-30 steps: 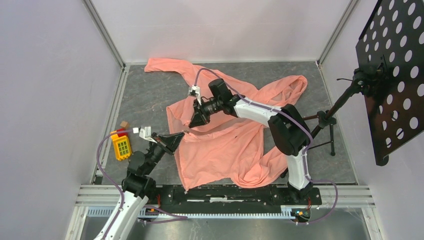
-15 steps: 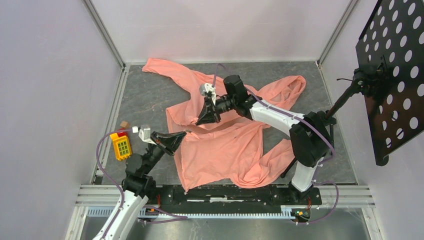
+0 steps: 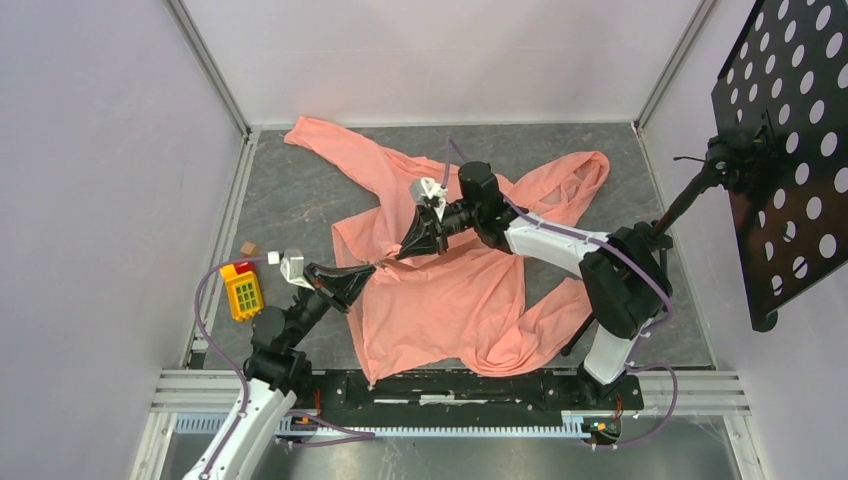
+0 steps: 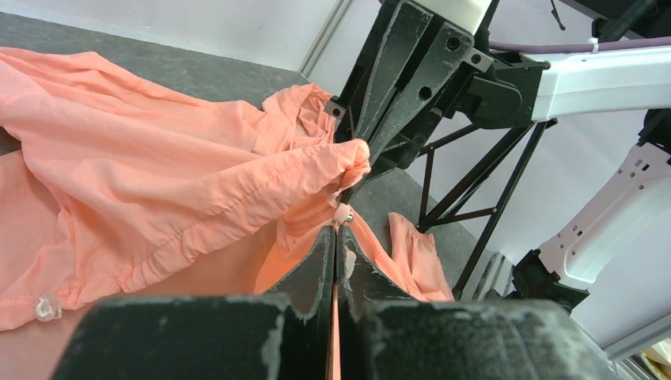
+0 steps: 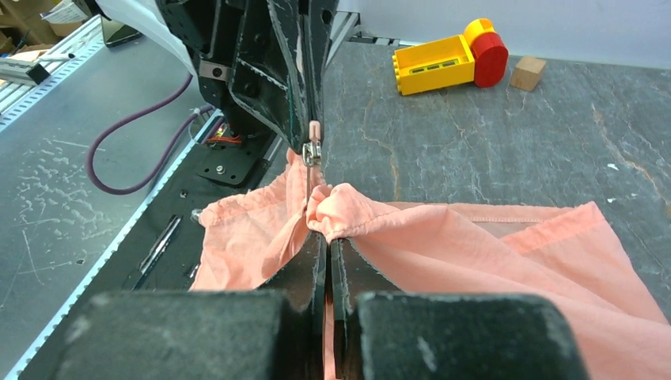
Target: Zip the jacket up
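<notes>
Nearest the arm bases, the jacket's (image 3: 450,300) hem lies loose at about 6 o'clock on the table (image 3: 300,200), with the body of the garment spread across the middle. Just beyond, at roughly 8 o'clock from the table's centre, the left gripper (image 3: 370,267) is clamped shut. The right wrist view shows the small zipper pull (image 5: 313,145) sticking out from between its fingertips, so it appears to hold the slider. Almost touching it, toward 1 o'clock, the right gripper (image 3: 403,253) is closed too, pinching a bunched fold of the jacket's front edge.

The step in hand looks like setting up tension for the pull. To do it well, the right grip should anchor the fabric near the zipper's foot while the left draws the pull straight along the teeth line, low and steady. The cloth is thin and gathers easily, so that bunch wants smoothing out or it may jam in the slider. Whether both rows of teeth are seated in the slider cannot be told.

Farther off, one sleeve runs to 11 o'clock and more fabric reaches 1 o'clock. A yellow toy block (image 3: 243,292) and a wooden cube (image 3: 248,249) sit at 9 o'clock, and a black stand (image 3: 700,190) is at 3 o'clock.
</notes>
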{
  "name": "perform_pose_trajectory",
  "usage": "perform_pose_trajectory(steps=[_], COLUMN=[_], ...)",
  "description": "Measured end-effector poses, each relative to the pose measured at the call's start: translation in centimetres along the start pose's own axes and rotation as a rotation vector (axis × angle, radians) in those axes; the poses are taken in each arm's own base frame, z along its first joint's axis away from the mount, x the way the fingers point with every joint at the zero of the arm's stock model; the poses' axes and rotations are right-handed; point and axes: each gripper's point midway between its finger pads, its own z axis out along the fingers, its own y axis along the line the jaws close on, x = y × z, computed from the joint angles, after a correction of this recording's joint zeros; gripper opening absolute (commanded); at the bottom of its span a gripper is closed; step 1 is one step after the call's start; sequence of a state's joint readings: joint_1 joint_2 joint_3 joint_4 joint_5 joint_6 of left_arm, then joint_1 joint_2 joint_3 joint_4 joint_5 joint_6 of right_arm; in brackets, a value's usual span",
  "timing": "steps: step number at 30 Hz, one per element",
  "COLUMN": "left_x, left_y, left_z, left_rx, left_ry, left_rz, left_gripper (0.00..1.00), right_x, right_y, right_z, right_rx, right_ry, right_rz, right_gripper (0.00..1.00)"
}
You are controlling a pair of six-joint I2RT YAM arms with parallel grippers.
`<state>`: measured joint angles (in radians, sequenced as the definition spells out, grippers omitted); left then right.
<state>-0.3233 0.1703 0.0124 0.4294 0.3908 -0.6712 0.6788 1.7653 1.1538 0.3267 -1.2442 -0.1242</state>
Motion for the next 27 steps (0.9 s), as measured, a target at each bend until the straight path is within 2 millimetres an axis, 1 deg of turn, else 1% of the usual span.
perform_pose_trajectory(steps=[6, 9, 11, 13, 14, 16, 17, 19, 20, 21, 23, 26, 27], left_x=[0.3, 0.1, 0.0, -0.1, -0.1, -0.1, 0.0, 0.1, 0.1, 0.1, 0.2, 0.4, 0.4], left_y=[0.1, -0.1, -0.3, -0.5, -0.6, -0.6, -0.6, -0.6, -0.6, -0.5, -0.4, 0.0, 0.0], left_z=[0.0, 0.1, 0.1, 0.1, 0.1, 0.1, 0.1, 0.1, 0.1, 0.1, 0.1, 0.1, 0.1], left_rx=[0.001, 0.010, 0.017, 0.027, 0.033, 0.037, 0.037, 0.036, 0.035, 0.034, 0.027, 0.009, 0.006], left_ry=[0.015, 0.009, 0.003, 0.002, 0.003, 0.004, 0.005, 0.010, 0.011, 0.011, 0.013, 0.021, 0.021], left_rz=[-0.004, 0.000, 0.004, 0.007, 0.008, 0.009, 0.009, 0.007, 0.006, 0.006, 0.003, -0.004, -0.005], left_gripper=[0.02, 0.02, 0.02, 0.02, 0.02, 0.02, 0.02, 0.02, 0.02, 0.02, 0.02, 0.02, 0.02], right_x=[-1.0, -1.9, -2.9, -3.5, -3.5, -2.9, -2.0, -0.9, -0.7, -0.6, -0.6, -0.6, -1.1], right_y=[1.0, 1.8, 2.4, 2.9, 2.7, 1.6, 1.3, 1.0, 0.7, 0.6, -0.3, -3.1, -3.6], right_z=[0.1, 0.1, 0.1, 0.1, 0.3, 0.8, 1.0, 1.1, 1.1, 1.0, 0.6, 0.1, -0.3], right_rx=[-0.038, -0.064, -0.091, -0.135, -0.159, -0.176, -0.180, -0.178, -0.168, -0.159, -0.099, 0.076, 0.124], right_ry=[-0.053, -0.094, -0.131, -0.154, -0.156, -0.156, -0.151, -0.146, -0.152, -0.160, -0.187, -0.158, -0.145], right_rz=[0.015, 0.031, 0.043, 0.115, 0.182, 0.310, 0.392, 0.476, 0.500, 0.501, 0.437, 0.373, 0.326], right_gripper=[0.00, 0.00, 0.00, 0.00, 0.00, 0.01, 0.01, 0.00, 0.01, 0.00, 0.00, 0.00, 0.00])
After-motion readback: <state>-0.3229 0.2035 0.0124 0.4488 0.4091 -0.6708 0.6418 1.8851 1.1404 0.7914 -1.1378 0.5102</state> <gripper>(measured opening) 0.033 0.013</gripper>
